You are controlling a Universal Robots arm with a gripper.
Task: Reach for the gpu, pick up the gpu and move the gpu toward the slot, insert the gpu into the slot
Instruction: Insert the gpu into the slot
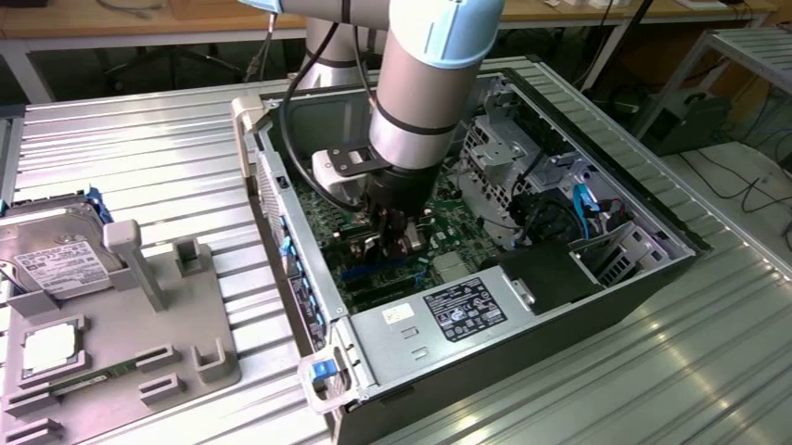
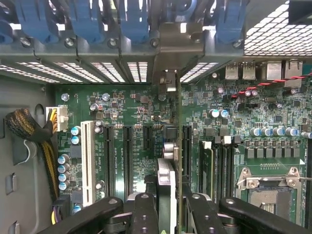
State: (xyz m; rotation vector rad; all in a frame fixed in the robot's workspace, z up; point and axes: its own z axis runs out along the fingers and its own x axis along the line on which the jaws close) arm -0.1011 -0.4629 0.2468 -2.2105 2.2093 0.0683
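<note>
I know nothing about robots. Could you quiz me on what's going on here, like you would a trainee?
1. True or false: the end effector grips the gpu inside the open computer case.
2. The hard drive lies: A) inside the case; B) outside the case, at the exterior view's left; C) on top of the arm.
3. Fill in: on the motherboard, the long slots next to the white slot are ____.

Key: 1 true; 2 B; 3 black.

Hard drive [image 1: 56,250] on grey holder tray [image 1: 185,357], beside open computer case [image 1: 520,306].
</note>
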